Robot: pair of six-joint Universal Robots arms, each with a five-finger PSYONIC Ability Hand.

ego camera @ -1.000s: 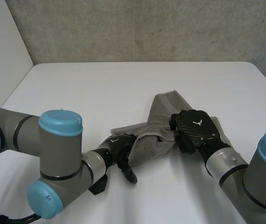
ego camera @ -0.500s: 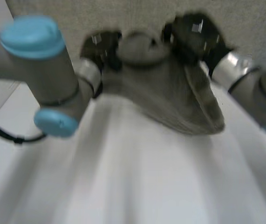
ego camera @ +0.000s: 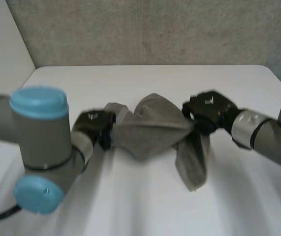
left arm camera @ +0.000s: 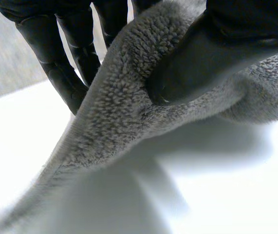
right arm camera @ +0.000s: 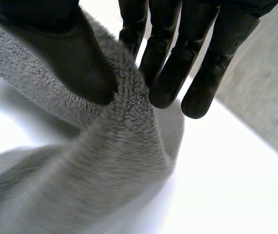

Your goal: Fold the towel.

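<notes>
At the wrists, left robot hand (left arm camera: 226,48) and right robot hand (right arm camera: 65,53) thumb-pinch the seemingly raised towel (ego camera: 152,128).

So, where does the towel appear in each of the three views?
Head view: the towel is held between the left hand and the right hand, one end drooping.
Left wrist view: towel pinched between the left hand's thumb and fingers.
Right wrist view: towel pinched the same way by the right hand.
Shared landmark: the white table.
</notes>
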